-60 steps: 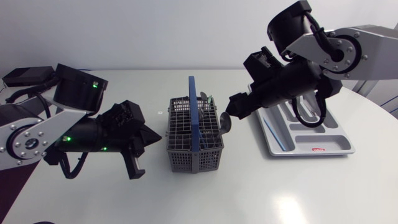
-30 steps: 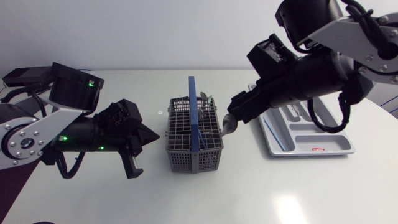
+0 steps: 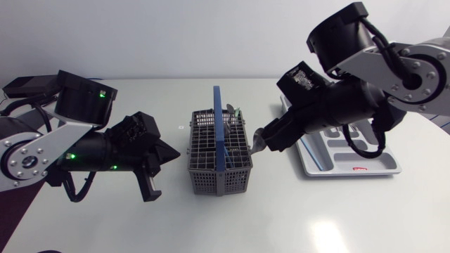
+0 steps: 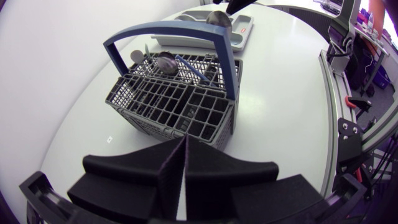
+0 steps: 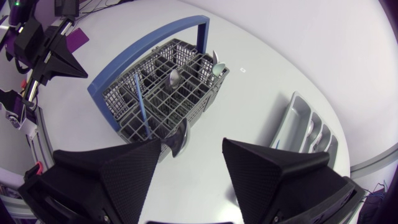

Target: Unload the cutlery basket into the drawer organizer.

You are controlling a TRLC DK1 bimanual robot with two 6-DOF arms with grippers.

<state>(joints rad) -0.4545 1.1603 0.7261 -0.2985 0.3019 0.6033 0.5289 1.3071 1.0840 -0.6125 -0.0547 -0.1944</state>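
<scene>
Centrally on the white surface [image 3: 295, 211] the grey cutlery basket [image 3: 211, 169] is seen standing upright, with its blue handle [image 3: 217, 119] arched across the middle. Cutlery is carried in the compartments on the far side of the basket from the left arm. Two spoons [image 5: 175, 76] with their bowls up and a blue-handled piece [image 4: 189, 67] can be made out, while the contents of the nearer cells cannot be told. Just beside the basket's right side a lone spoon [image 3: 256, 143] is seen with its bowl raised; its handle is hidden. The right gripper [image 5: 191, 149] is placed at this spoon with its fingers [image 5: 267, 168] set wide apart. The bowl is found close by the tip of one finger and clear of the other. Behind that gripper, apart from the basket, the grey drawer organizer [image 3: 351, 160] is laid flat, partly covered by the right arm in the head view. On the basket's other side, near it but not touching, the left gripper [image 3: 174, 151] is pointed at the basket with its fingers pressed together.
</scene>
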